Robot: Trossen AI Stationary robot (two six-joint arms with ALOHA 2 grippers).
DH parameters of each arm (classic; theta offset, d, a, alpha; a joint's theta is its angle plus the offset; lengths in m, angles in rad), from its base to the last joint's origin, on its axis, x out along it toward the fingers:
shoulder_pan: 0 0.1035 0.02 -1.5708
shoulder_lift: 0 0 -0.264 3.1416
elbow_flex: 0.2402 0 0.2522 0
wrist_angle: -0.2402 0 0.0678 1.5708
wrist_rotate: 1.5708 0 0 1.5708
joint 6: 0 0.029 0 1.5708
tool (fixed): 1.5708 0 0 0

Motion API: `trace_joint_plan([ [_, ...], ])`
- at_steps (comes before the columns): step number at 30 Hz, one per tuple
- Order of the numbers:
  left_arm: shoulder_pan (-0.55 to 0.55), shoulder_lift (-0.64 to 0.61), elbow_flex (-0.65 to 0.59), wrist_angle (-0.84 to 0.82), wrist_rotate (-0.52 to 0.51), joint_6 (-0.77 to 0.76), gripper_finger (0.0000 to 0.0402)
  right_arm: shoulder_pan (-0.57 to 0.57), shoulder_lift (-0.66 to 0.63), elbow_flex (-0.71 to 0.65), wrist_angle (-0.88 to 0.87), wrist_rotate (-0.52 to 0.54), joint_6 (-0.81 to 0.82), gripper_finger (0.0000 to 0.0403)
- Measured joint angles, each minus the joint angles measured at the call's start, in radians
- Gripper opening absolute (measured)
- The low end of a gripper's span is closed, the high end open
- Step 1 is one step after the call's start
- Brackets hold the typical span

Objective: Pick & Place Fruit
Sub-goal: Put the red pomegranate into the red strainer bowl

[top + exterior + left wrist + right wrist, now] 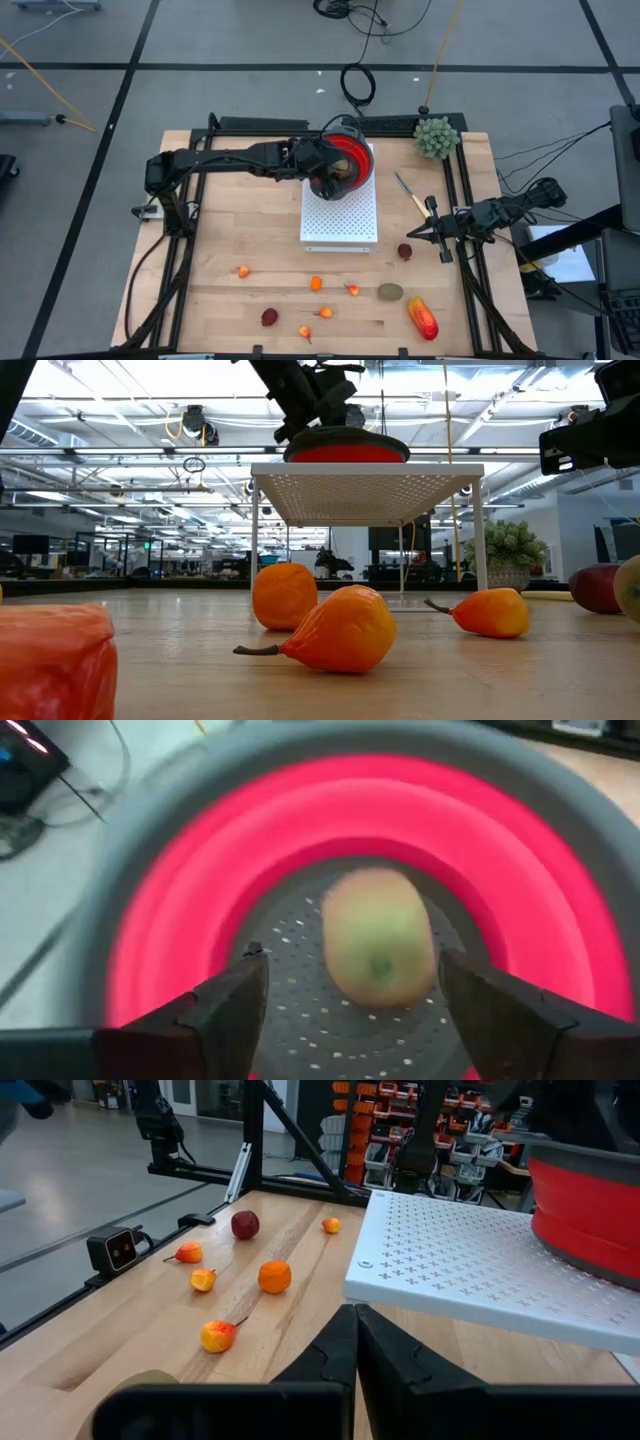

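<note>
A red bowl point(352, 158) with a grey rim stands on a white perforated stand point(340, 222) at the table's middle. A brown-green oval fruit point(378, 952) lies on the bowl's grey perforated bottom. My left gripper point(352, 958) hangs open over the bowl, tilted downward, its fingers on either side of the oval and above it. Several fruit pieces lie on the near part of the table: small orange ones point(316, 283), a dark-red ball point(269, 317), a brown-green oval point(390, 291) and a red-orange oblong point(422, 317). My right gripper point(415, 232) waits shut at the table's right side, near another dark-red ball point(404, 251).
A green spiky ball plant point(436, 137) stands at the far right corner. A yellow-handled knife point(412, 195) lies between the stand and my right arm. Black frame rails point(462, 190) run along the table's sides. Bare wood lies left of the stand.
</note>
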Motion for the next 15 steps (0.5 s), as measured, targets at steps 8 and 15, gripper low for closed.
trace_joint_plan([
  [8,-0.021,-0.132,0.001,0.006,-0.032,-0.009,0.0278,0.0,0.0,0.0,0.0,-0.001,0.0,0.0],
  [15,-0.118,-0.206,0.001,-0.066,-0.031,-0.09,0.0248,0.0,0.0,0.0,0.0,-0.001,0.0,0.0],
])
